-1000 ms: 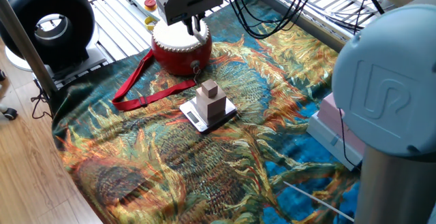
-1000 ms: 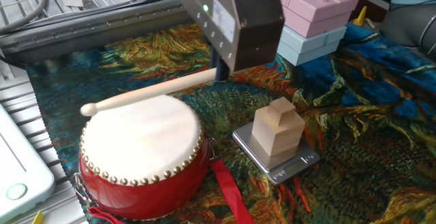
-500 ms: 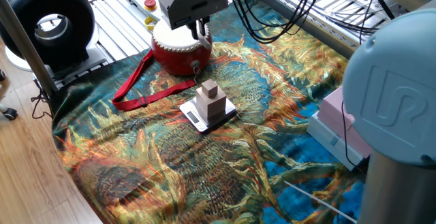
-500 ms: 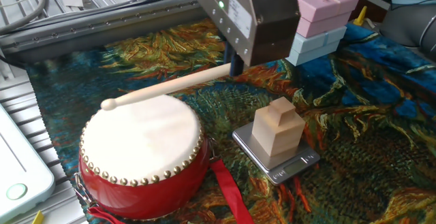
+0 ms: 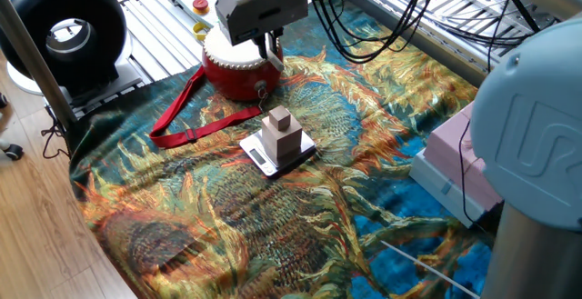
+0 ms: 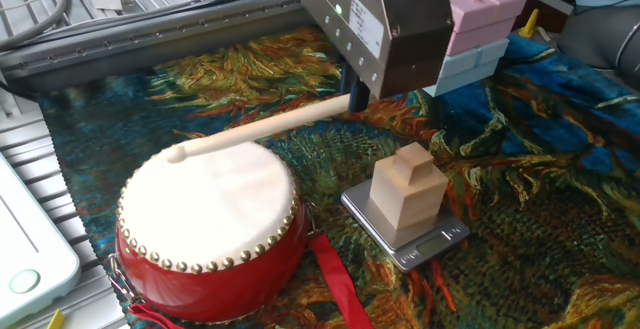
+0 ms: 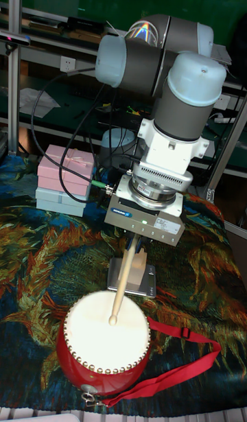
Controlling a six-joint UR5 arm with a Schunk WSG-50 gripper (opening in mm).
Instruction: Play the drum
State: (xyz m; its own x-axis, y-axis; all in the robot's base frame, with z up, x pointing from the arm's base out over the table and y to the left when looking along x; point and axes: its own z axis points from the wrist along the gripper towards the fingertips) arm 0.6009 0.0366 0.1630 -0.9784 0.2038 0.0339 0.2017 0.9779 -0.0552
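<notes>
The drum (image 5: 238, 70) (image 6: 205, 231) (image 7: 105, 341) is a small red barrel with a cream skin, standing on the patterned cloth at the back left. Its red strap (image 5: 187, 124) (image 7: 186, 357) trails across the cloth. My gripper (image 5: 270, 43) (image 6: 352, 101) (image 7: 134, 245) hangs just beside and above the drum, shut on the thick end of a wooden drumstick (image 6: 262, 129) (image 7: 122, 285). The stick slopes down over the skin, and its round tip sits well in from the rim on the gripper's side. Whether the tip touches the skin cannot be told.
A wooden block on a small scale (image 5: 280, 137) (image 6: 410, 197) stands close beside the drum. A big black ring-shaped fan (image 5: 64, 31) is at the far left. Pink and blue gift boxes (image 6: 478, 14) (image 7: 64, 180) and cables lie behind the arm.
The gripper has moved away from the drum along the stick's line. The stick's tip has slid from the skin's far side back toward the rim nearest the gripper.
</notes>
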